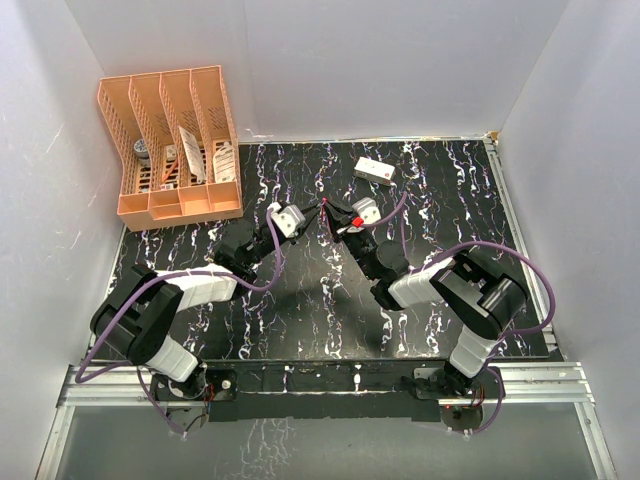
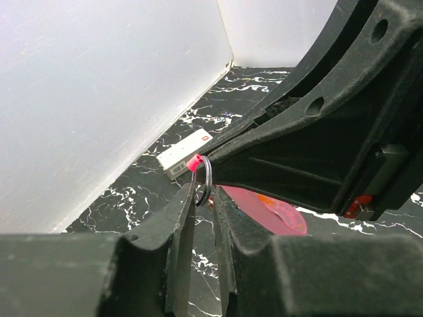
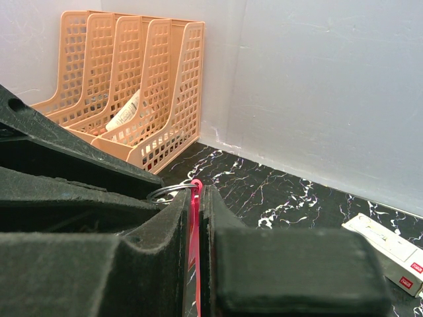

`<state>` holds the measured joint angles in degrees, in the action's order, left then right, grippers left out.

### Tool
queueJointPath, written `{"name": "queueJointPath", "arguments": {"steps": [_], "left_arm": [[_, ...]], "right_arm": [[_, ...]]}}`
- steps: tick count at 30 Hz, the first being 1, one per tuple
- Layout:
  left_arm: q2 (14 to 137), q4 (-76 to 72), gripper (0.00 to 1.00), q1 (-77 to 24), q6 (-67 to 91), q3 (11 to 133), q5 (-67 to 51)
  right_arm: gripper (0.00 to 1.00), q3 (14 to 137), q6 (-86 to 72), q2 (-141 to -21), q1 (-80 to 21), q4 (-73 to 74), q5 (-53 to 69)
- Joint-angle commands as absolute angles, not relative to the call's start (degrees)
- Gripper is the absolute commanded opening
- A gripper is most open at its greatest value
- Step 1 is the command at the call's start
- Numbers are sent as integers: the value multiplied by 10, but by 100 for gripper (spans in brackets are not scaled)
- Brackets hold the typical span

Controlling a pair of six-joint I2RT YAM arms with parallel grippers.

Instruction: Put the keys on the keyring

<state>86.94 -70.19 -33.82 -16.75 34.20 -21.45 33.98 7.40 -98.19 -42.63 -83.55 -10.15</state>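
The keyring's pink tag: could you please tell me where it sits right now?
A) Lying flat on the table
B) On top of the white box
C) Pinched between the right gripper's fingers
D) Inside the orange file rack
C: the right wrist view shows the pink tag standing upright, clamped between the two fingers of the right gripper.

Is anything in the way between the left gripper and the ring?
Nothing visible is. The ring sits right between the fingertips of the left gripper. The right gripper pinches the ring's pink tag from the other side, not in between.
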Motion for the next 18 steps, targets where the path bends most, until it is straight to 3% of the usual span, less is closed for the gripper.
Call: {"name": "queueJointPath", "arguments": {"steps": [1,10,18], "left_arm": [[871,-735,14,-337,-172,364,-221],[875,-729,0,-337,-173,371,-212],[874,-718,0,-337,-165,385,-201]], "right_arm": [[0,348,74,-967,-424,-1041,-100],[0,349,74,-967,-424,-1041,-98],[0,351,74,-966,-424,-1041,-97]]}}
